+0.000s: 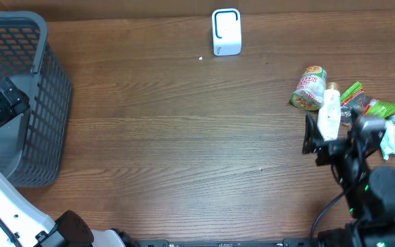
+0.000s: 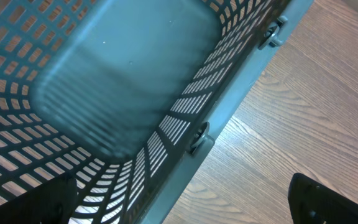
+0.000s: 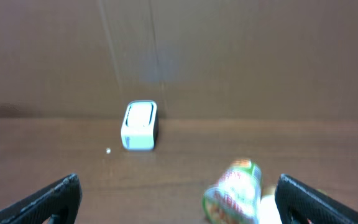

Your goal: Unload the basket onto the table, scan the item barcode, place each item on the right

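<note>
One grey mesh basket (image 1: pixel 52 96), left gripper (image 1: pixel 4 101) above.

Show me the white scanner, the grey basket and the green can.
white scanner (image 1: pixel 226 32), overhead view, top face.
grey basket (image 1: pixel 53 103), overhead view, right wall.
green can (image 1: pixel 309 88), overhead view, labelled side.

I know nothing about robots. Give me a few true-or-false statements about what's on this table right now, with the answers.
1. The right gripper holds the can. False: it is open and holds nothing.
2. The scanner stands apart from the pile. True.
3. The left gripper hangs over the scanner. False: it hangs over the basket.
4. Nothing shows inside the basket. True.
</note>
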{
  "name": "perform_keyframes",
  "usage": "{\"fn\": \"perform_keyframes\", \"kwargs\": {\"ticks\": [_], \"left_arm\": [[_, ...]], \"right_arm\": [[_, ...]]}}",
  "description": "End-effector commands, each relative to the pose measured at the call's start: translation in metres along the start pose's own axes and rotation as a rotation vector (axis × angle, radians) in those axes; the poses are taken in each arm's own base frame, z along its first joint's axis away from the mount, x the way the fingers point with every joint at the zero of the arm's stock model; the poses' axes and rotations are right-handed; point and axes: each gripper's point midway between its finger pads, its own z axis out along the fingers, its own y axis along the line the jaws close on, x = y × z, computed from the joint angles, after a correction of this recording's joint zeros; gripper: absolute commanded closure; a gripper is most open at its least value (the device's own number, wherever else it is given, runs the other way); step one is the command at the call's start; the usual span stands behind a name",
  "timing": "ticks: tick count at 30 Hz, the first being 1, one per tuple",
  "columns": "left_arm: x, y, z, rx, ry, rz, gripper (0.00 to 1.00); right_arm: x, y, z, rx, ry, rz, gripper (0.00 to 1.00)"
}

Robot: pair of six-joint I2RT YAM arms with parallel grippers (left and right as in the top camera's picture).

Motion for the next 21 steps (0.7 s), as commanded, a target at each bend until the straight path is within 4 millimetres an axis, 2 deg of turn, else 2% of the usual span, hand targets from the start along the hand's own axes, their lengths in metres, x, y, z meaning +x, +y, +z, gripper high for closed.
{"fn": "perform_keyframes", "kwargs": {"ticks": [1, 7, 14, 21], "left_arm": [[0.0, 0.0, -0.001, 0.004, -0.003, 0.015, 0.0], [0.0, 0.0, -0.001, 0.004, -0.003, 0.015, 0.0], [-0.001, 0.0, -0.001, 0.004, -0.003, 0.015, 0.0], [-0.001, 0.0, -0.001, 0.004, -0.003, 0.015, 0.0]], "right_arm": [[0.032, -0.002, -0.006, -0.002, -0.03, -0.008, 0.0], [0.071, -0.006, -0.007, -0.006, -0.085, -0.01, 0.0], [0.105, -0.014, -0.003, 0.022, -0.068, -0.007, 0.0], [0.101, -0.013, -0.006, 0.017, -0.088, -0.005, 0.0]]}}
